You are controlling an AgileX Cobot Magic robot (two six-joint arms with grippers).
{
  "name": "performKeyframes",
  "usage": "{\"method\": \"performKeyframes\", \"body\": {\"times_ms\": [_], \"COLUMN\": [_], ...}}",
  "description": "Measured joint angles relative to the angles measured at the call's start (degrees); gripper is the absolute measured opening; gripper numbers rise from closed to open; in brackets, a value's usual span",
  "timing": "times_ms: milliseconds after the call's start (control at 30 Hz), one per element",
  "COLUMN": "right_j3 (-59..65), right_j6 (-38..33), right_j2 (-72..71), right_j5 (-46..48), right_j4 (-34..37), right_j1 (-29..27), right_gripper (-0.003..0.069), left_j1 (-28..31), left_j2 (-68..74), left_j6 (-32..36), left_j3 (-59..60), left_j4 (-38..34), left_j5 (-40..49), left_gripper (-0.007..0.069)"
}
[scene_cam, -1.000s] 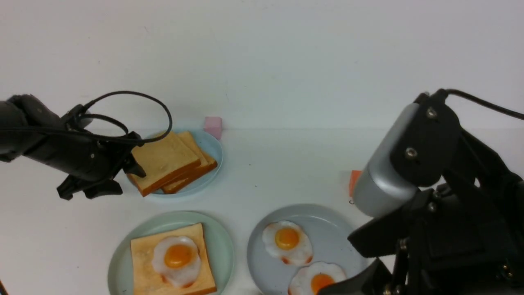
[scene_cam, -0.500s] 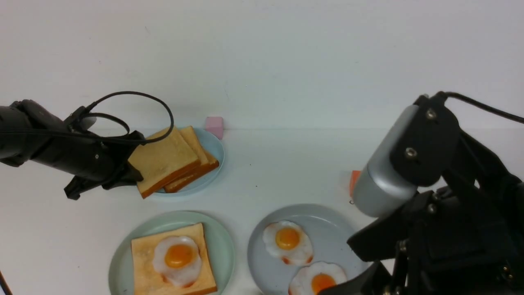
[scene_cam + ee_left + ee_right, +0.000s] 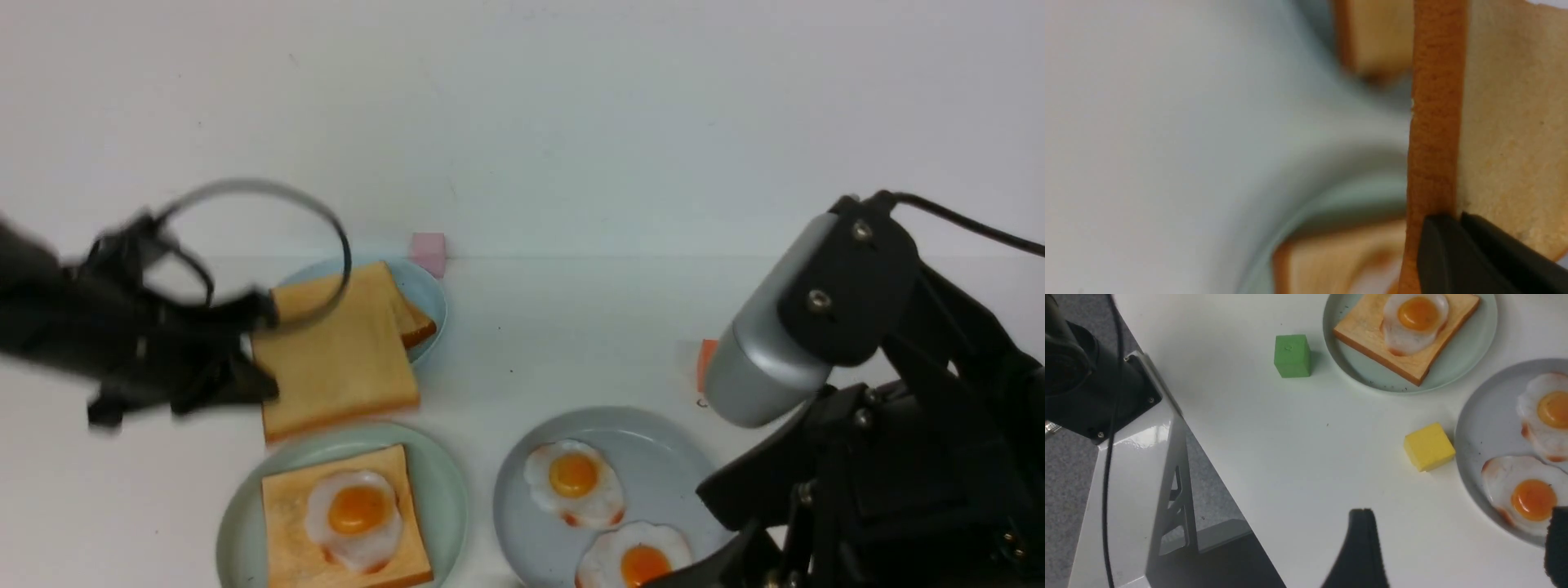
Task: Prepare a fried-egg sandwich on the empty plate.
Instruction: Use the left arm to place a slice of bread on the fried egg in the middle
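The pale mint-green plate point(image 3: 237, 523) sits at the near left and holds one toast slice point(image 3: 286, 531) with a fried egg point(image 3: 355, 514) on top. It also shows in the right wrist view point(image 3: 1470, 355). My left gripper point(image 3: 261, 384), blurred by motion, is shut on the edge of a second toast slice point(image 3: 339, 359). It holds the slice in the air, just beyond the mint plate's far rim. In the left wrist view a black finger point(image 3: 1453, 253) clamps the slice's brown crust point(image 3: 1435, 122). My right gripper point(image 3: 1459, 510) is open and empty over the table beside the grey plate.
A grey plate point(image 3: 653, 433) with two fried eggs lies at the near centre. A light blue plate point(image 3: 424, 294) at the back holds more toast. A pink cube point(image 3: 426, 249), orange cube point(image 3: 707, 363), green cube point(image 3: 1291, 355) and yellow cube point(image 3: 1429, 446) stand around.
My left gripper has closed on the top toast slice, lifted it off the light blue plate and carried it toward the mint plate. The right arm has barely moved.
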Motion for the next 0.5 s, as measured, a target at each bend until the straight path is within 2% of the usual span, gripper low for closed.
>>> {"method": "performKeyframes", "body": {"times_ms": [33, 100, 167, 267, 367, 500], "right_j3": [0.0, 0.0, 0.0, 0.0, 0.0, 0.0], "right_j6": [0.0, 0.0, 0.0, 0.0, 0.0, 0.0], "right_j2": [0.0, 0.0, 0.0, 0.0, 0.0, 0.0], "right_j5": [0.0, 0.2, 0.2, 0.1, -0.2, -0.7], "right_j4": [0.0, -0.2, -0.3, -1.0, -1.4, -1.6], "right_j1": [0.0, 0.0, 0.0, 0.0, 0.0, 0.0], "right_gripper": [0.057, 0.057, 0.057, 0.057, 0.057, 0.057], "left_j1": [0.0, 0.0, 0.0, 0.0, 0.0, 0.0], "left_j2": [-0.2, -1.6, -1.6, -1.6, -1.3, -1.3], "left_j6": [0.3, 5.7, 7.9, 14.5, 17.5, 18.2], "left_j3": [0.0, 7.1, 9.3, 12.8, 13.5, 13.5], "left_j4": [0.0, -5.7, -8.2, -13.7, -15.8, -16.3], "left_j5": [0.0, 0.0, -0.1, -0.7, -1.3, -2.3], "left_gripper": [0.0, 0.0, 0.0, 0.0, 0.0, 0.0019]}}
